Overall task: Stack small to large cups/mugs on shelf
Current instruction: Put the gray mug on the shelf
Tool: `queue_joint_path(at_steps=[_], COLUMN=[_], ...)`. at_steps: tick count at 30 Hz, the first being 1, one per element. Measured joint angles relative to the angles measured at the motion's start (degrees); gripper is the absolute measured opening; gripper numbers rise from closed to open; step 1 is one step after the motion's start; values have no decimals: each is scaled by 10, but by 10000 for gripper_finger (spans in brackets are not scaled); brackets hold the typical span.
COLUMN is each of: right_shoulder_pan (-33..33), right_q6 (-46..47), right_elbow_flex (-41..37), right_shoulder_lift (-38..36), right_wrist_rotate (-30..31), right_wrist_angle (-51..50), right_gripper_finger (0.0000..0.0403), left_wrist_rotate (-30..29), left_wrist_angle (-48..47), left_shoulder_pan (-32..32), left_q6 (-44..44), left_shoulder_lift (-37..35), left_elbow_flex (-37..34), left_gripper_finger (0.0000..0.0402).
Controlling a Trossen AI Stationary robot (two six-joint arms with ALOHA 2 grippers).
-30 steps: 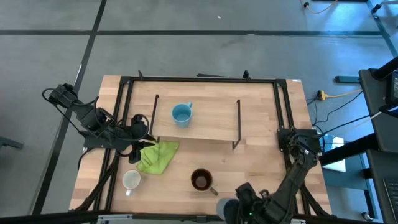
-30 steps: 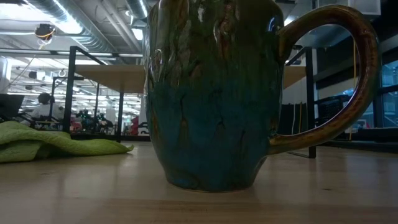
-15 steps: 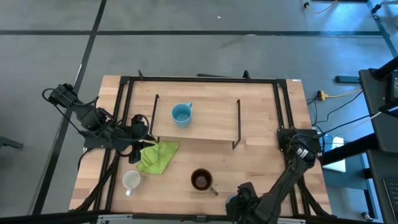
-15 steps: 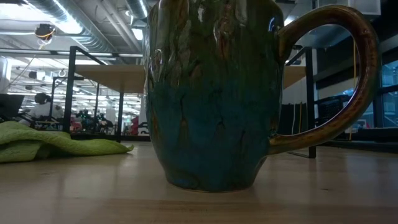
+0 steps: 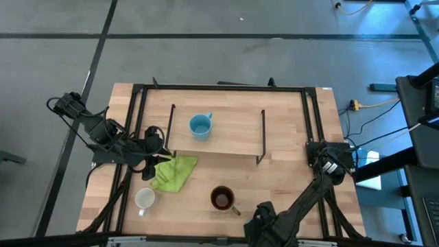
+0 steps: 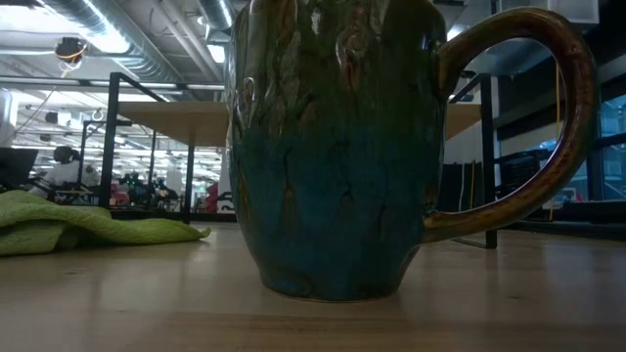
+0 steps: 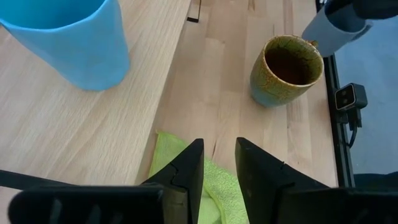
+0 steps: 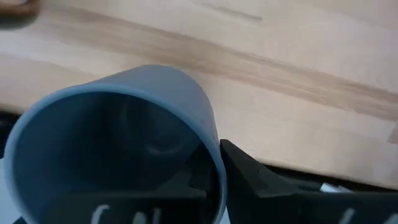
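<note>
- The table is pale wood with straight grain, edged by a black metal frame
- The shelf is a low rectangular light-wood board on thin black wire ends, standing on the far half of the table
- A light blue mug, smooth and round with a small handle, stands upright on the shelf's left part; the left wrist view shows its glossy tapered wall
- The brown mug has a dark inside and stands upright on the table in front of the shelf, handle toward the right; seen close in the low view its glaze is streaked, green-brown above and blue-green below, with a thick looped handle
- A white mug stands upright near the table's front left corner
- A crumpled green cloth lies between the white mug and the shelf
- The left pincer hangs over the cloth's edge, its dark fingers slightly apart and grasping nothing; the light blue mug and brown mug are well apart from it
- The right pincer is at the table's front edge, just right of the brown mug; a grey-blue mug, matte and smooth, sits tilted against its dark finger, rim toward the camera; the grip is clenched
</note>
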Motion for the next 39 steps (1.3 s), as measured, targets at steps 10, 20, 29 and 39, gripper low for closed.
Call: queue_joint_path(at_steps=[10, 20, 29, 39], right_shoulder_pan=[-29, -48, -48, -48], right_q6=[11, 5, 7, 13], right_elbow_flex=[-10, -10, -10, -3], right_shoulder_lift=[-1, -1, -2, -2], right_wrist_rotate=[35, 47, 47, 47], right_wrist_angle=[-57, -52, -50, -111], right_gripper_finger=[29, 29, 73, 133], left_wrist_rotate=[13, 23, 23, 23], left_wrist_angle=[0, 0, 0, 0], left_shoulder_pan=[0, 0, 0, 0], left_q6=[-4, -13, -8, -7], left_shoulder_lift=[0, 0, 0, 0], left_elbow_flex=[0, 0, 0, 0], left_gripper_finger=[86, 86, 86, 86])
